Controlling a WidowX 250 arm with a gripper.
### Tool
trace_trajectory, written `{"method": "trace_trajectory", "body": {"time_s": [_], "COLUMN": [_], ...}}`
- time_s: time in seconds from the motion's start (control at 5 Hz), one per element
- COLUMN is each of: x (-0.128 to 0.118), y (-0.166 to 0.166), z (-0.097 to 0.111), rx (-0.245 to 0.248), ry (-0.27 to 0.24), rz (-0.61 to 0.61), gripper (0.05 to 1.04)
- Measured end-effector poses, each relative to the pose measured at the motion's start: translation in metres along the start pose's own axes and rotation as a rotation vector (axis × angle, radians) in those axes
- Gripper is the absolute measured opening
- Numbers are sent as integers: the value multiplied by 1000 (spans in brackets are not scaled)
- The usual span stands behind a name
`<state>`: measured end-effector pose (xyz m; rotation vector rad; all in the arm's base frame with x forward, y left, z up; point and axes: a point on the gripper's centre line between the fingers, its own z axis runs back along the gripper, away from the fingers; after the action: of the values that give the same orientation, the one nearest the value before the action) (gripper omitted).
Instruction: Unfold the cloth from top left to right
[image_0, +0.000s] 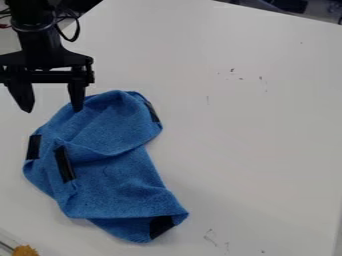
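The gripper (52, 106) hangs at the upper left of the camera view, its two fingers spread apart with nothing between them. A blue cloth (117, 172) lies crumpled and partly folded on the white table below and to the right of it. The right fingertip overlaps the cloth's upper left edge in the view; whether it touches, I cannot tell. Black strips mark the cloth at its left side, near its middle left, at the upper right edge and at the bottom right corner. Folds hide part of the cloth.
The white table (260, 135) extends to the right of the cloth, with small dark marks on its surface. An orange-brown object (25, 250) sits at the bottom left corner. The table's far edge runs along the upper right.
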<state>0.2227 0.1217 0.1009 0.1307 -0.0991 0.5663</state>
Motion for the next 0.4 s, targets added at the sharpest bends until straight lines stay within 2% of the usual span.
{"method": "trace_trajectory", "body": {"time_s": [0.2, 0.4], "x": [-3, 9], "y": [-2, -24], "z": [-7, -18], "rx": [-1, -29], "ry": [28, 17], "rz": [-6, -88], "gripper": [1001, 1001]}}
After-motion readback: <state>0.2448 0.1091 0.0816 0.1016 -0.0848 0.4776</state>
